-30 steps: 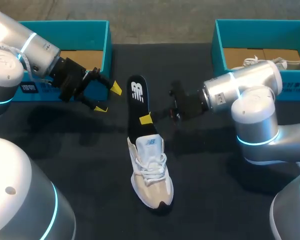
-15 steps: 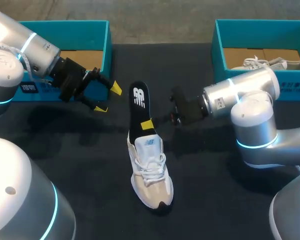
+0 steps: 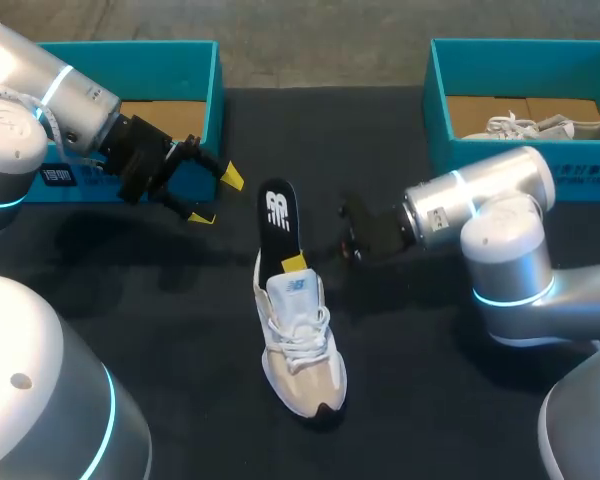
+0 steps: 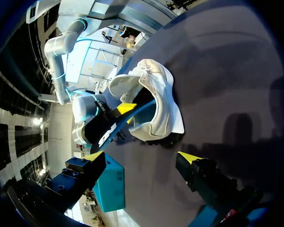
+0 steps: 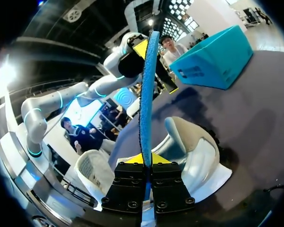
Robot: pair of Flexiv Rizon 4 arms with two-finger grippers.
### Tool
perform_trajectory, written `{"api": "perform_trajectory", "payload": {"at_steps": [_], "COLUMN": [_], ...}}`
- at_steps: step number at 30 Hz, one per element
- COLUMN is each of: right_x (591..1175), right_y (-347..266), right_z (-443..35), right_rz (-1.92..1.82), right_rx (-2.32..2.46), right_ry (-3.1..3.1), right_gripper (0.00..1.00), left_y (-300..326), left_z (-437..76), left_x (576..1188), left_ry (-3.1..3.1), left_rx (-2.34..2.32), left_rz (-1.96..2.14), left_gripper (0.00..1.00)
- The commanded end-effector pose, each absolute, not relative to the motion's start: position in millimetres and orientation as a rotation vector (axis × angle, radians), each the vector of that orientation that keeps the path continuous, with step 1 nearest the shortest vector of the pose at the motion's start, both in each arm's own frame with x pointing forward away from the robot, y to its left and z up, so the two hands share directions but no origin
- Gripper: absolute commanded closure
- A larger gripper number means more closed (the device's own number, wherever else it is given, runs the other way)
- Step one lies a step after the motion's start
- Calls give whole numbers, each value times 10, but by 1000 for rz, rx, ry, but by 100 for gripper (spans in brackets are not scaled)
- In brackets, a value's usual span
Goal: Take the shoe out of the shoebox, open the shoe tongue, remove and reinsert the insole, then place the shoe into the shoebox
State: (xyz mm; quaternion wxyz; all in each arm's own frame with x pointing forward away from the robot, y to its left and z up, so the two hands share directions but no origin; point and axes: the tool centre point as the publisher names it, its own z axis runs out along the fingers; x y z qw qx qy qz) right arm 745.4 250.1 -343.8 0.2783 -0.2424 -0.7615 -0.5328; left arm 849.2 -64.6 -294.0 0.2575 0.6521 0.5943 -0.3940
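Note:
A white and beige sneaker [image 3: 302, 350] lies on the black table, toe toward the near edge. The black insole [image 3: 278, 218] with a white logo sticks out of the shoe's opening, its lower end inside the heel. My right gripper [image 3: 294, 263] comes in from the right and is shut on the insole just above the tongue. In the right wrist view the fingers [image 5: 132, 177] pinch the insole's blue edge [image 5: 146, 90] above the open shoe [image 5: 194, 151]. My left gripper [image 3: 212, 197] hangs open beside the left shoebox [image 3: 198, 62]. Seen from its wrist, the left gripper [image 4: 142, 156] is well short of the shoe [image 4: 161, 94].
A second teal shoebox [image 3: 442, 95] stands at the back right with another pale shoe [image 3: 550, 125] inside. The left box shows a bare cardboard floor. Open black table lies in front of and on both sides of the sneaker.
My right gripper has pushed the insole down toward the shoe, so less of it sticks out behind the heel. The left arm has stayed still and open.

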Motion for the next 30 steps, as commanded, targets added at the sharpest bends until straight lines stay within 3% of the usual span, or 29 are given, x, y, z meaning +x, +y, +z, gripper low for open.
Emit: {"api": "perform_trajectory", "payload": {"at_steps": [1,15,16,18,20,30], "right_x": [7408,7328,7330,7336,7342,7424], "right_y": [2528,2525,2528,2537,2543,2579], "right_z": [-3494,-3519,-3514,-3500,-3474,-3323], "right_rz": [-1411,-1391,-1392,-1394,-1399,-1406], "right_rx": [-653,-665,-665,-664,-661,-638], "right_ry": [-2043,-2035,-2036,-2038,-2044,-2081], "right_gripper": [100,100,94,73,68,69], "left_y": [-648,-648,-648,-648,-648,-648], "left_z": [-2938,-2938,-2938,-2938,-2938,-2938], "left_x": [8491,8491,8491,8491,8491,8491], "left_ry": [1613,1613,1613,1613,1613,1613], "left_rx": [1771,1771,1771,1771,1771,1771], "left_rz": [-1067,-1067,-1067,-1067,-1067,-1067], "left_gripper": [0,0,0,0,0,0]}}
